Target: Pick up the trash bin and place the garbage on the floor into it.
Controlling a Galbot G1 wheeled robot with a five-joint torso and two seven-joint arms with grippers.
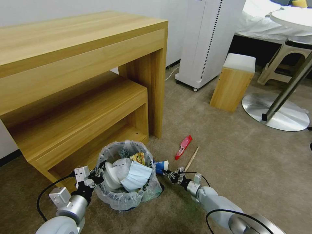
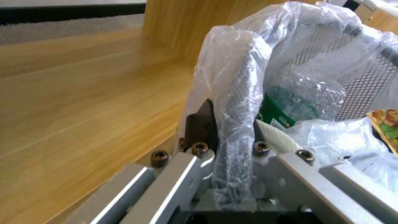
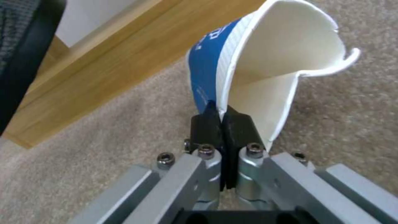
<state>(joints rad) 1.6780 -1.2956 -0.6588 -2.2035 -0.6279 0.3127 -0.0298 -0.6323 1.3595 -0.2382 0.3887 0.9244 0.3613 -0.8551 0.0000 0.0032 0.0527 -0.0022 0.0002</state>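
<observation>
Head view showed the trash bin (image 1: 128, 177) low in the frame, left of centre, on the carpet (image 1: 247, 169) beside the wooden desk (image 1: 81, 81). Its clear liner was bunched over the rim, and inside lay a pale blue mask (image 1: 138, 175), a white slipper (image 1: 112, 175) and a printed packet (image 1: 139, 158). The left pincer (image 1: 97, 177) was closed on the bin's rim at its left side; the left wrist view showed the fingers clamped over the bagged mesh wall (image 2: 236, 102), with a green-labelled bottle (image 2: 286, 109) inside, its label too small to read. The right pincer (image 1: 168, 174) was pinched shut on the wall of a blue-white cup (image 1: 161, 166), held just beside the bin's right rim. In the right wrist view the cup (image 3: 265, 62) was squashed; its white lettering could not be read. Right of the cup, at lower centre, a red wrapper (image 1: 183, 147) and a wooden stick (image 1: 191, 158) lay on the carpet.
</observation>
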